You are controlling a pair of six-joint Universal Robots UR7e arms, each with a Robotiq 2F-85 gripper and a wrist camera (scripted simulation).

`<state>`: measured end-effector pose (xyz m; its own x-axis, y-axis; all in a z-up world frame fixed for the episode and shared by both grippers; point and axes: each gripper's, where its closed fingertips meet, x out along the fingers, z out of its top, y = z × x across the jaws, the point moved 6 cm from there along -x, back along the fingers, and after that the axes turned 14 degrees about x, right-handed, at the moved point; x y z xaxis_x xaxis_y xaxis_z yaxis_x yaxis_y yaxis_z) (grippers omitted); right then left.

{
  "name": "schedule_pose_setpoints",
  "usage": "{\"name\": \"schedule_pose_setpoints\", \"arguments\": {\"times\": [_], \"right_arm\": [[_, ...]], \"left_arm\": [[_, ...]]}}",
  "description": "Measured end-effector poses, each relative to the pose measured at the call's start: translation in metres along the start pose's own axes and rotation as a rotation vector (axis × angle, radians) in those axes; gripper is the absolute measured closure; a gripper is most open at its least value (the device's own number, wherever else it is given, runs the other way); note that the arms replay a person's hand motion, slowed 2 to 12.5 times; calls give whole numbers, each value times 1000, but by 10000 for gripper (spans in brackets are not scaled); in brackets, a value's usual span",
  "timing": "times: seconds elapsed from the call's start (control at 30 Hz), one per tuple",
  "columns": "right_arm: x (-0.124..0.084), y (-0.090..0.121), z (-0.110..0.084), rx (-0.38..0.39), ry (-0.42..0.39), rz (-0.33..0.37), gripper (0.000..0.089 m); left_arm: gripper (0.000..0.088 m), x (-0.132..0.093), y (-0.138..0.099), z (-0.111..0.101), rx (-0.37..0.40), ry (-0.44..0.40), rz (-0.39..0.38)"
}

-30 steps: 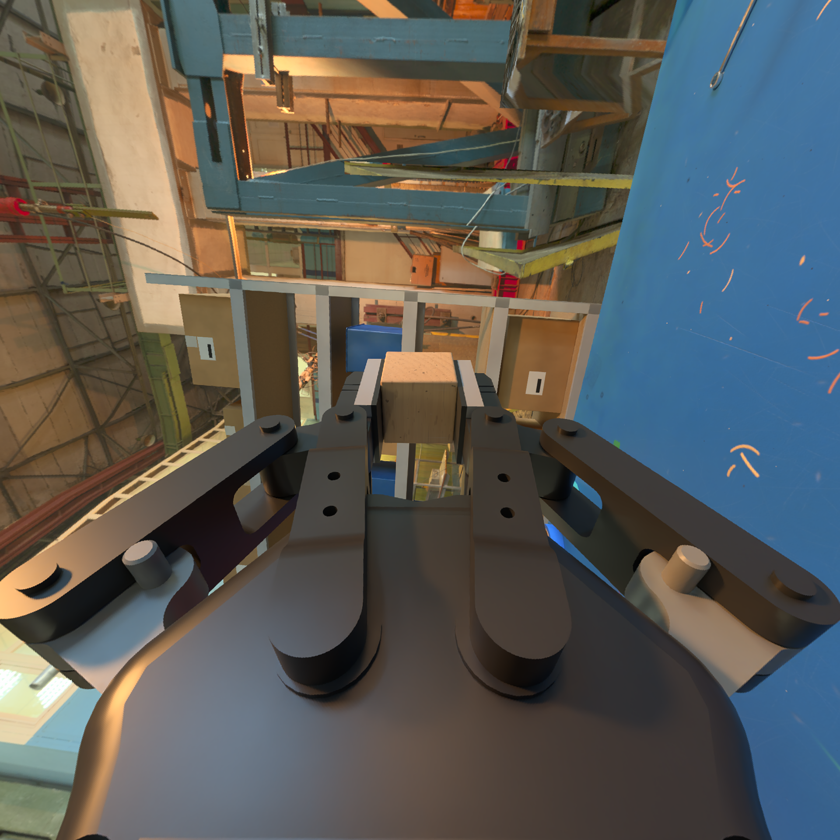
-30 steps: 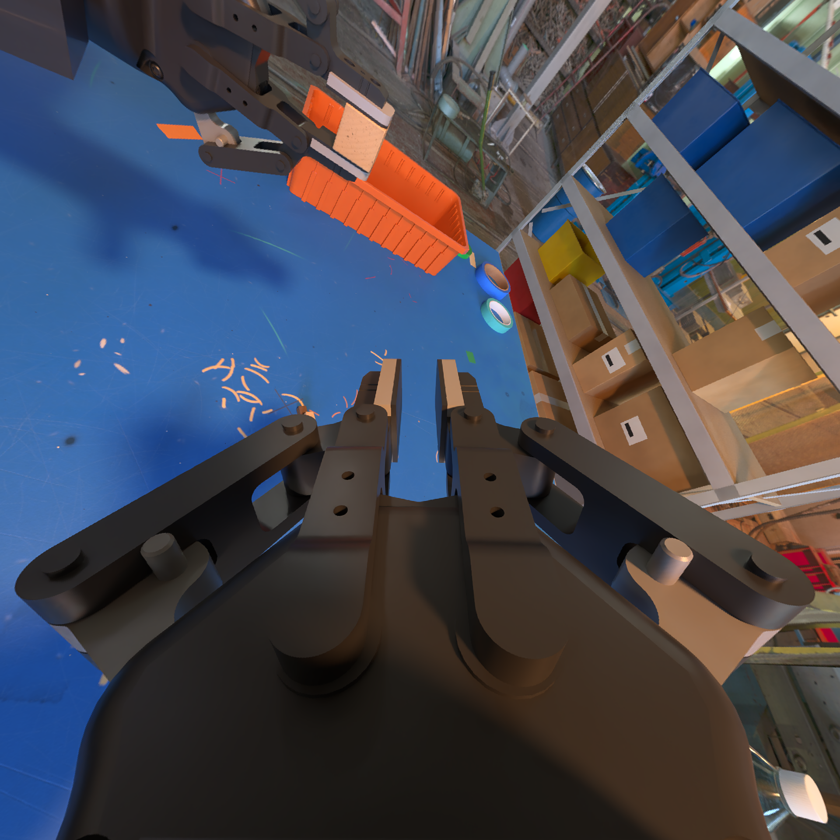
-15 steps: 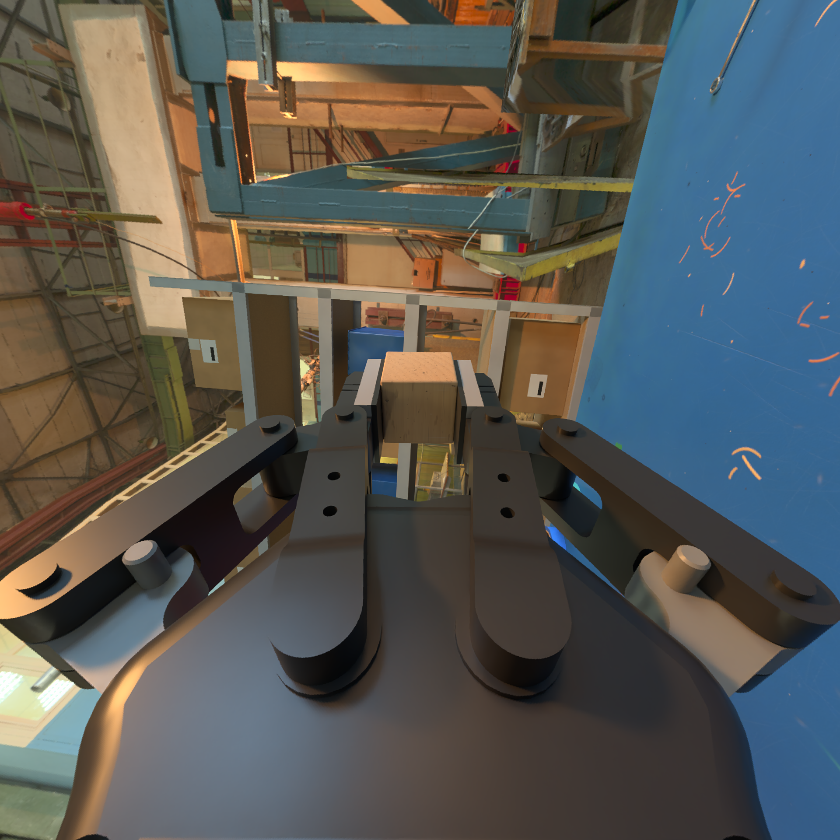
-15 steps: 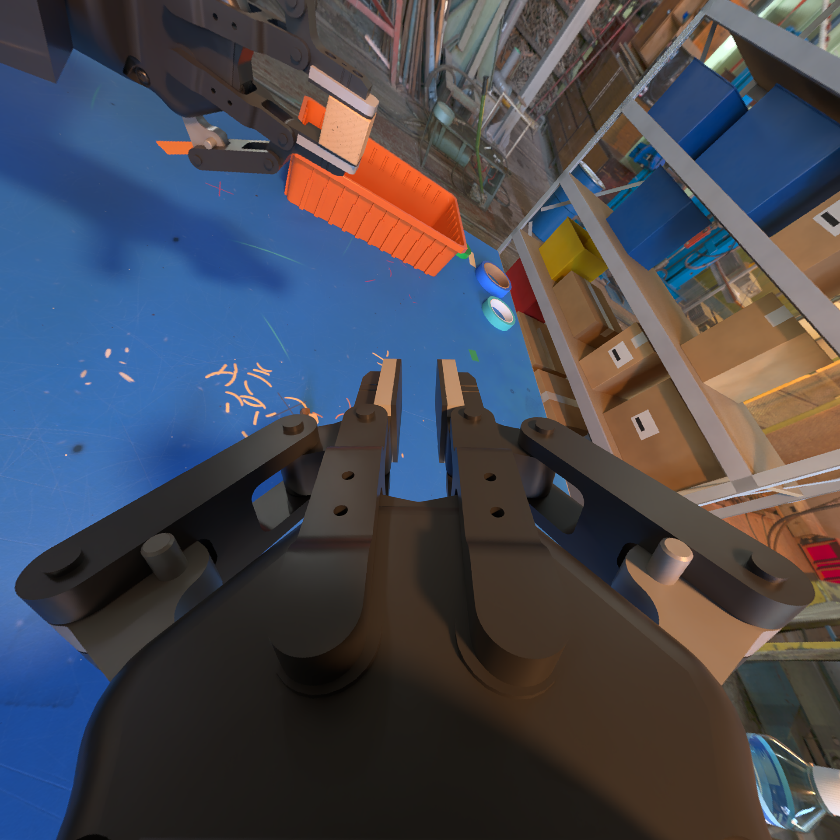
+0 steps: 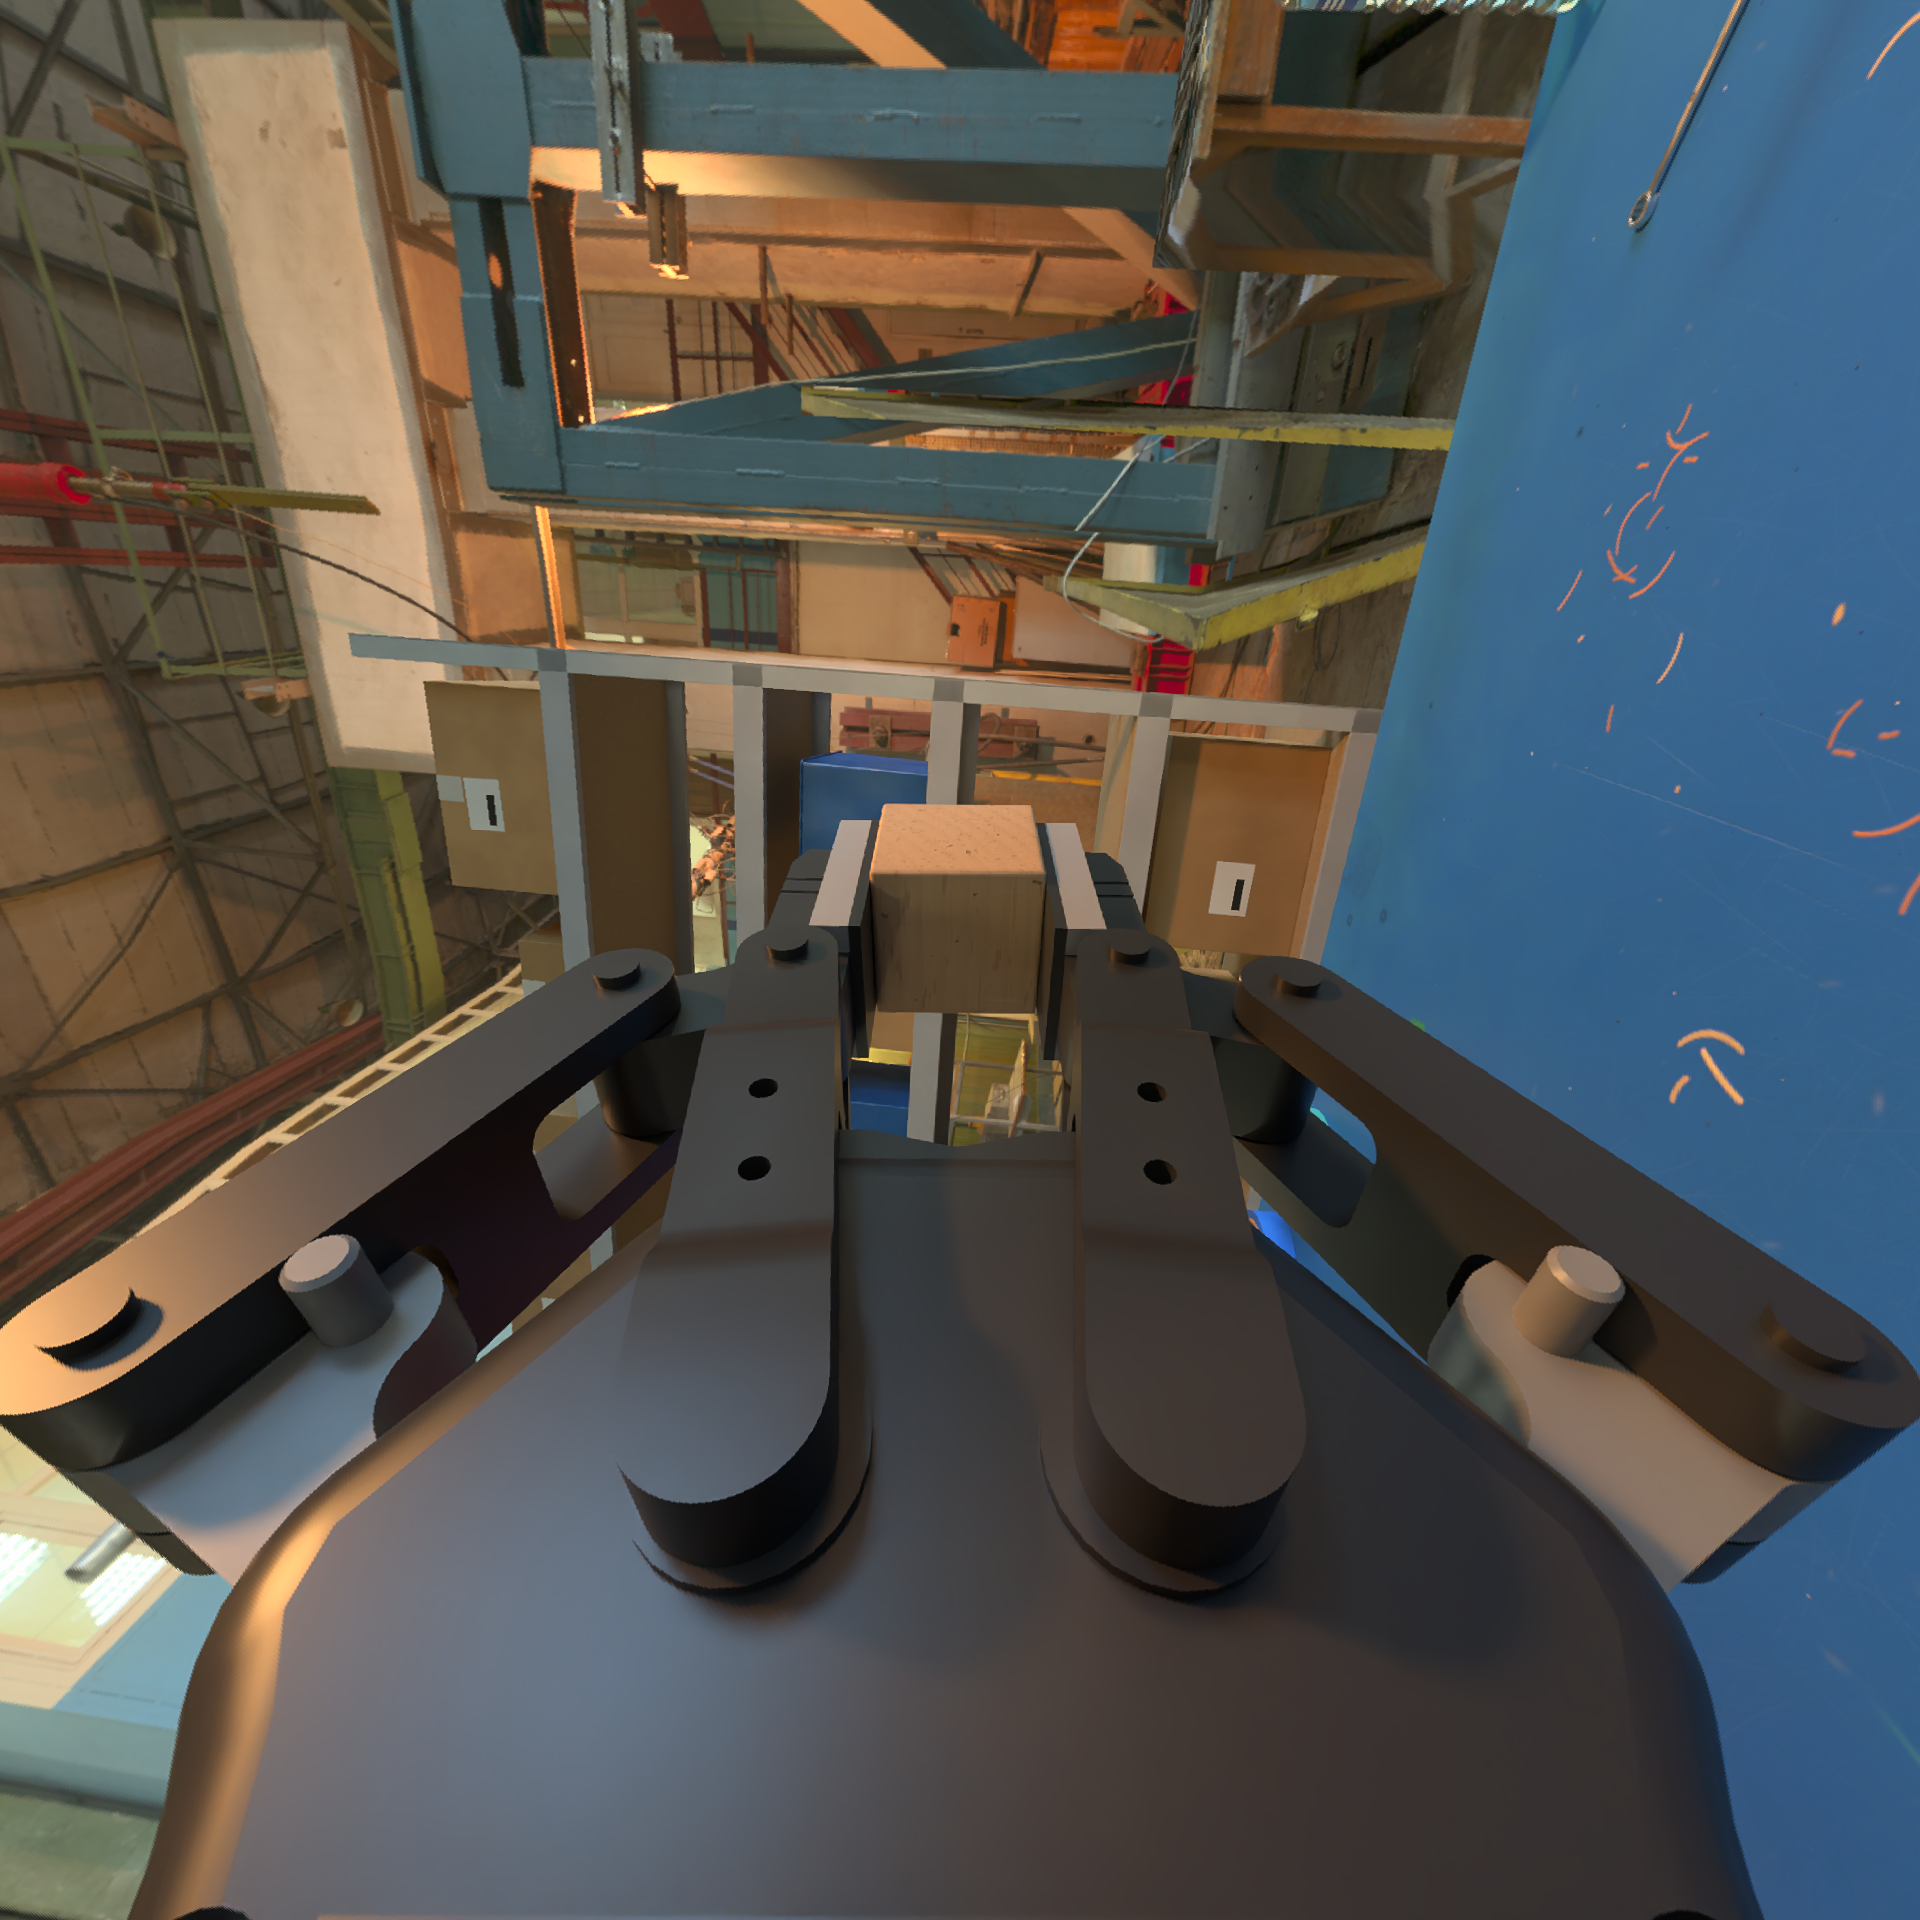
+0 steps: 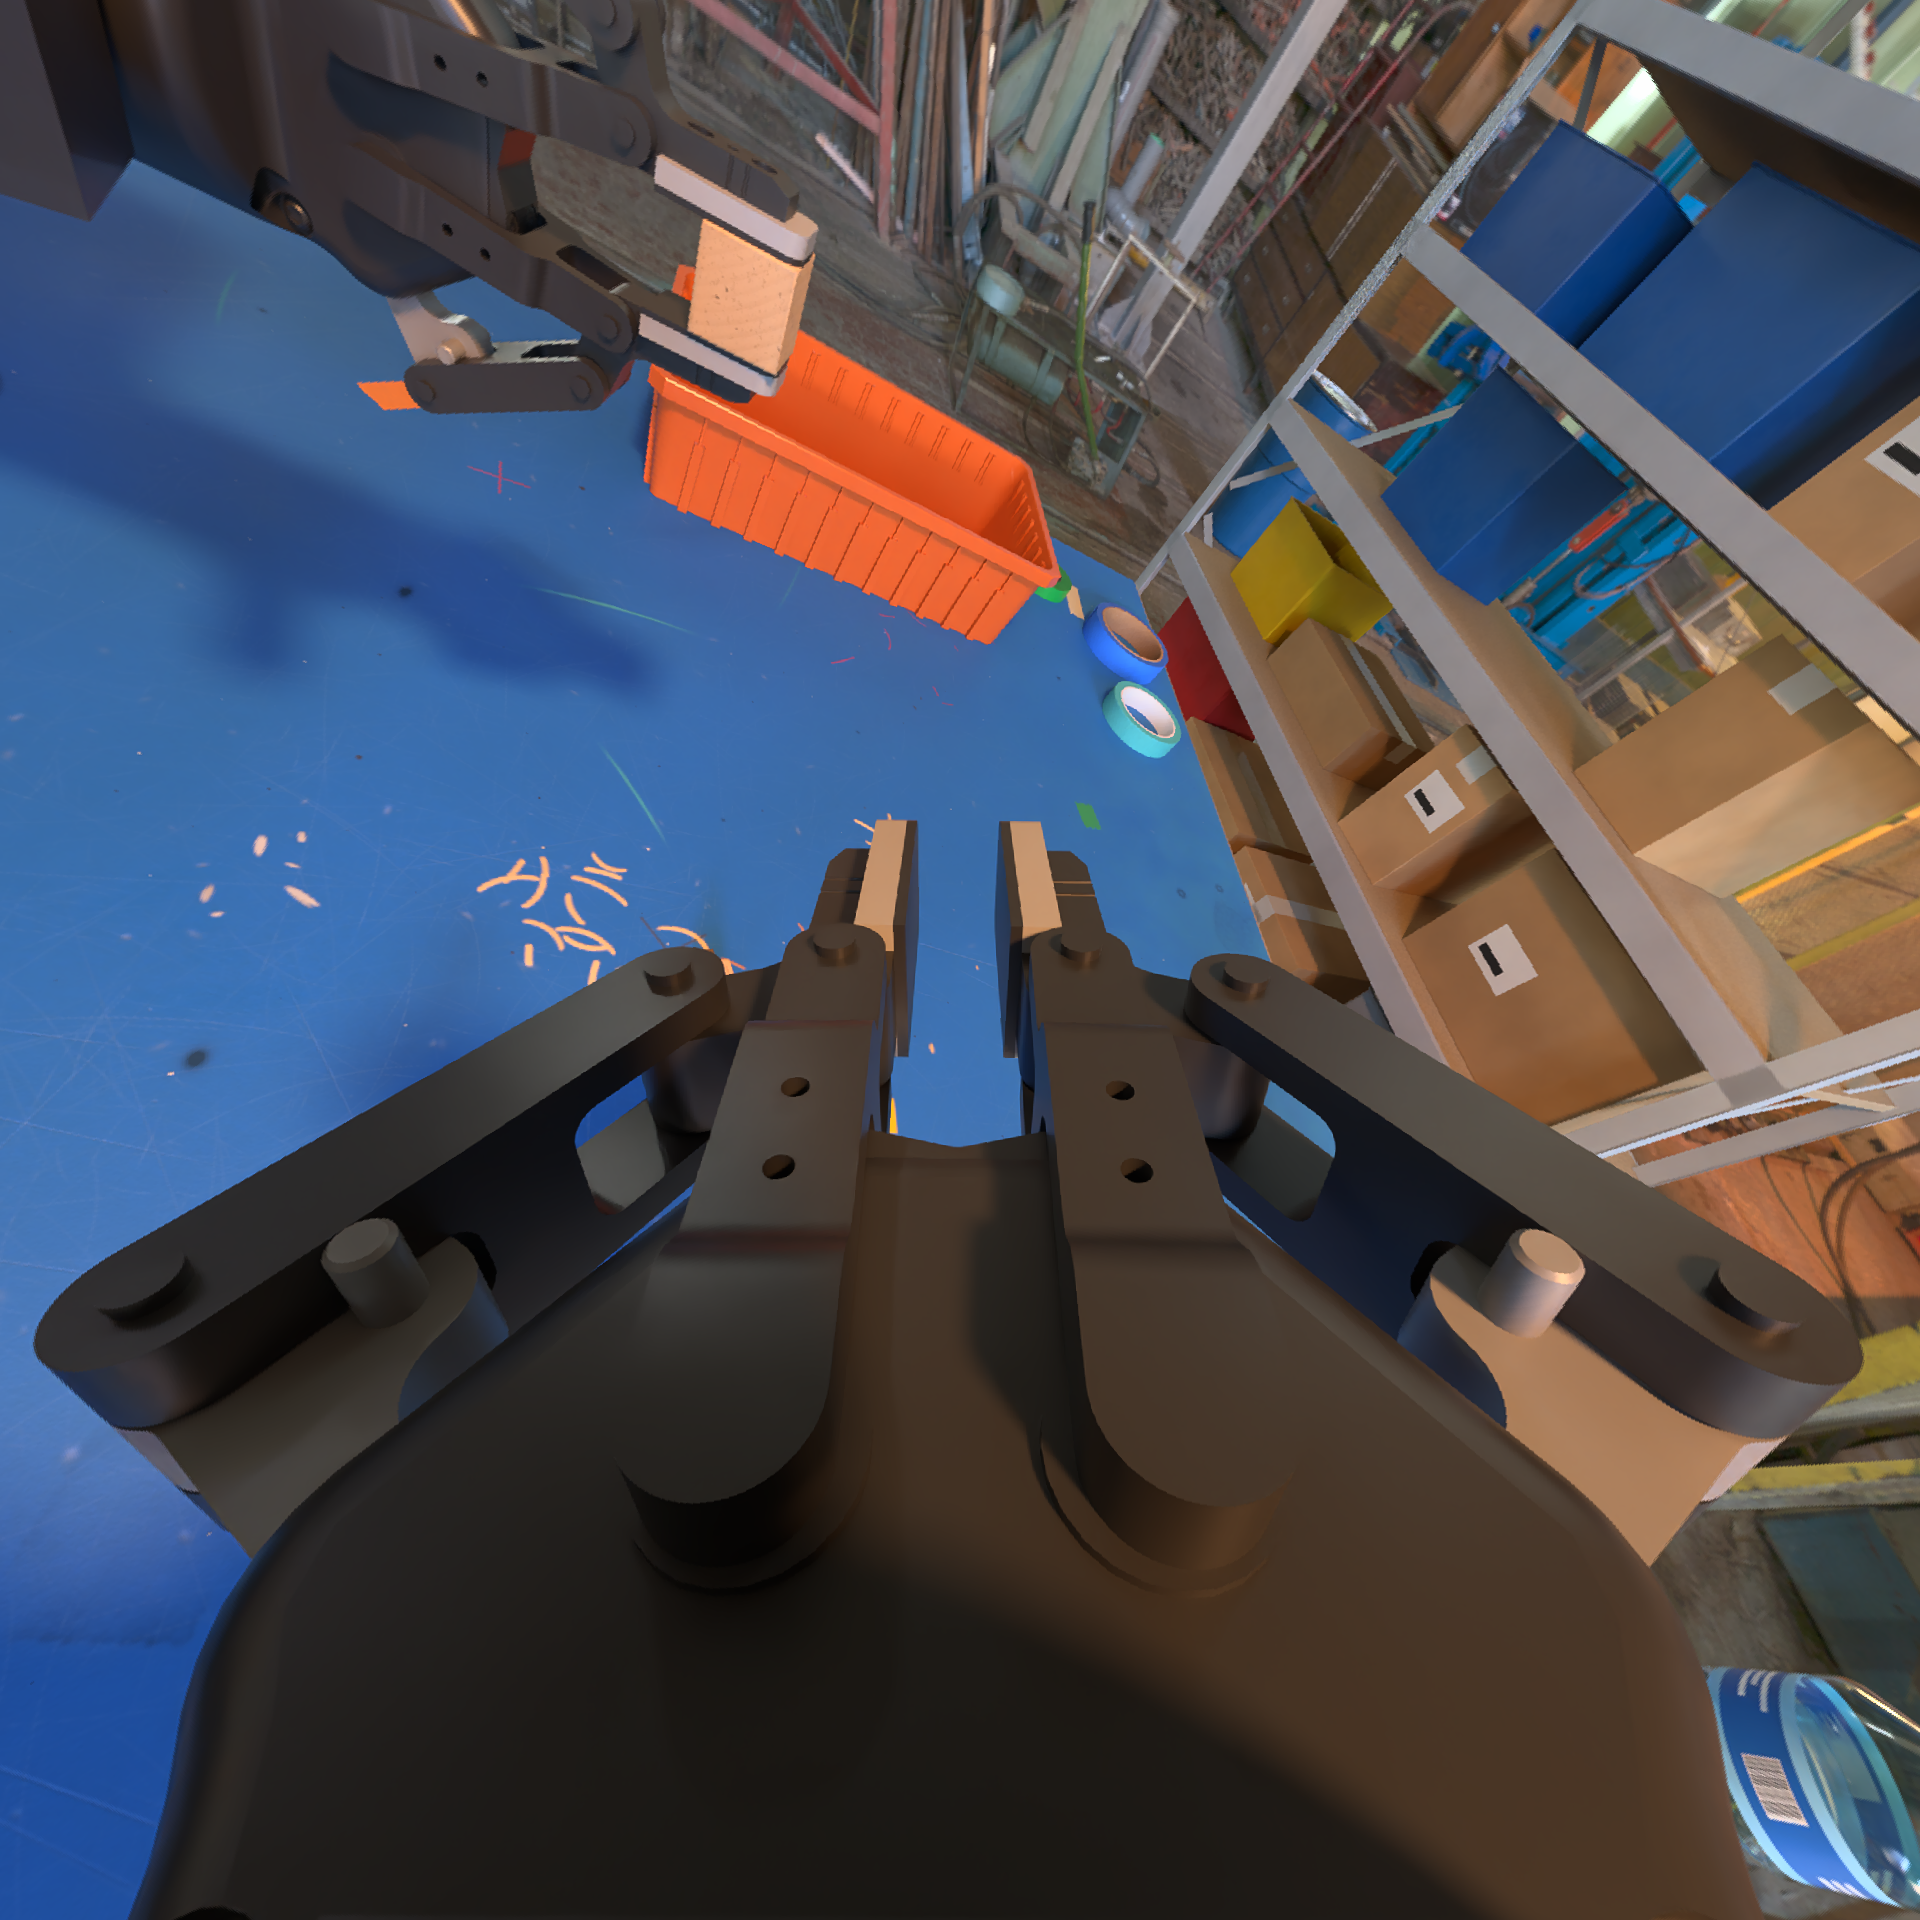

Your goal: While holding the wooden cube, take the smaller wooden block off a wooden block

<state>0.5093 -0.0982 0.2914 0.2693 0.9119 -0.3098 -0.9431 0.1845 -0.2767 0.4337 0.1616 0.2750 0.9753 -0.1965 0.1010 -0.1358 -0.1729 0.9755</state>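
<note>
Clamping wooden cube (image 5: 956,904): left hand (image 5: 956,883); right hand (image 6: 951,862) slightly apart, empty.

Wooden cube (image 5: 956,906): pale, light-brown wood w/ fine grain, edges crisp, approx equal sides. In left wrist view it sits at frame centre, clamped betw. the two pads of the left pincer (image 5: 957,914), pads flat against its opposite side faces, front face flush w/ pad tips, lifted clear off the blue surface (image 5: 1714,831). In right wrist view same cube (image 6: 750,294) shows at 11 o'clock, far off, tilted slightly, held in air above the surface (image 6: 312,623), end-grain face toward camera. Smaller wooden block and the block under it: not seen in either view.
</note>
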Motion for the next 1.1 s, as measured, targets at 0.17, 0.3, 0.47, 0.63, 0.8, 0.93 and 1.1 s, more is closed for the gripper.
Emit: {"name": "schedule_pose_setpoints", "arguments": {"times": [0.17,0.3,0.47,0.63,0.8,0.93,1.1], "right_arm": [[-1,-3,-2,20,-9,-2,757],[-1,-5,-3,38,-17,-4,757],[-1,-7,-4,65,-26,-4,757],[0,-11,-5,95,-35,-5,757],[0,-14,-7,128,-43,-7,758],[2,-16,-8,156,-49,-6,758],[3,-19,-8,187,-57,-5,758]], "left_arm": [[632,-1,1,0,-3,-5,5],[632,-2,2,0,-8,-13,10],[632,-4,4,0,-18,-25,18],[632,-5,6,-1,-30,-37,28],[632,-8,8,-1,-45,-50,37],[632,-9,10,-2,-59,-62,44],[632,-12,13,-2,-77,-78,52]]}}
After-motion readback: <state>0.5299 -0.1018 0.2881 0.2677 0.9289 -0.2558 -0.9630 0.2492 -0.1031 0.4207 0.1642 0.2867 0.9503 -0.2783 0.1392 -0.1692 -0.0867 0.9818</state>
